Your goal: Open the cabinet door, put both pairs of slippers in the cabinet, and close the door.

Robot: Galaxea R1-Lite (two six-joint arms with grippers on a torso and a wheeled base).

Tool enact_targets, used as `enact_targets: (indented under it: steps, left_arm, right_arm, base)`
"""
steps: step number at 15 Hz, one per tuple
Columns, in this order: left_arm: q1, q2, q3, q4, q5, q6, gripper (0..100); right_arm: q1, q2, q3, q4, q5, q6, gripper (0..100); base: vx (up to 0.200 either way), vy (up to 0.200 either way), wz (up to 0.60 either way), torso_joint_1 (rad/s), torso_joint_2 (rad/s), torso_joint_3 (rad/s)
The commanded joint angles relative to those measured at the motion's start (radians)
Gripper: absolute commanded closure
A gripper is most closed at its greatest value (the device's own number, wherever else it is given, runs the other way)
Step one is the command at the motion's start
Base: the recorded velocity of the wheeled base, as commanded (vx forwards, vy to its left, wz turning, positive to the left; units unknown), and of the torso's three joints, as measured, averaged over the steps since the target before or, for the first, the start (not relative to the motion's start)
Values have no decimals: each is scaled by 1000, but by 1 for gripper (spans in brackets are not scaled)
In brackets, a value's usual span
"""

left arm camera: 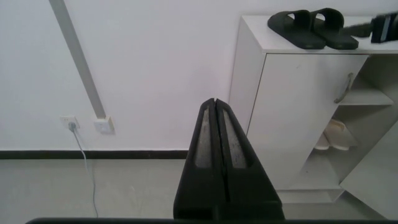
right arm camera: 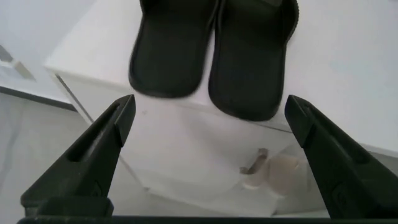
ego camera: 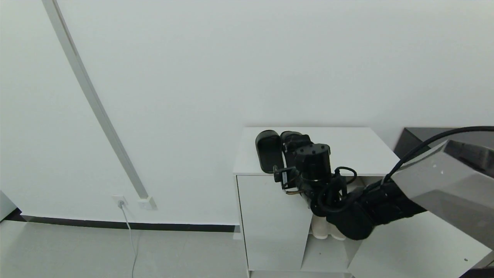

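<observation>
Spread wide, the right hand [right arm camera: 209, 102] faces black rubbery slippers [right arm camera: 245, 62] near the front edge of the white cabinet [ego camera: 347, 150] mid-frame; a nudge could topple them.

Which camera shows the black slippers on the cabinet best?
The left wrist view: both black slippers show whole, side by side on the cabinet top. The right wrist view has them close but cut off at the edge. In the head view the right arm hides most of one.
</observation>
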Motion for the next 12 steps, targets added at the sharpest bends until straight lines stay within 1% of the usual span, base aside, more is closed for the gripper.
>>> enact_targets:
  steps: [1,2,3,8,12]
  left_arm:
    - [1,0,0,0,0,0,100]
    - [1,2,0,0,0,0,100]
    - [1,0,0,0,0,-1,100]
    - [1,2,0,0,-1,-1,100]
    - [1,2,0,0,-1,2,100]
  right_arm:
    - [-9,-46,-188,200,0,122,0]
    - [-8,-52,-220,275,0,162,0]
    - [-6,-56,-234,323,0,187,0]
    - [7,-56,-199,332,-2,197,0]
    - [21,-41,-174,317,-2,199,0]
  base:
    - [0,0,0,0,0,0]
    - [0,0,0,0,0,0]
    - [0,0,0,0,0,0]
    - [0,0,0,0,0,0]
    - [200,0,0,-4,-1,8]
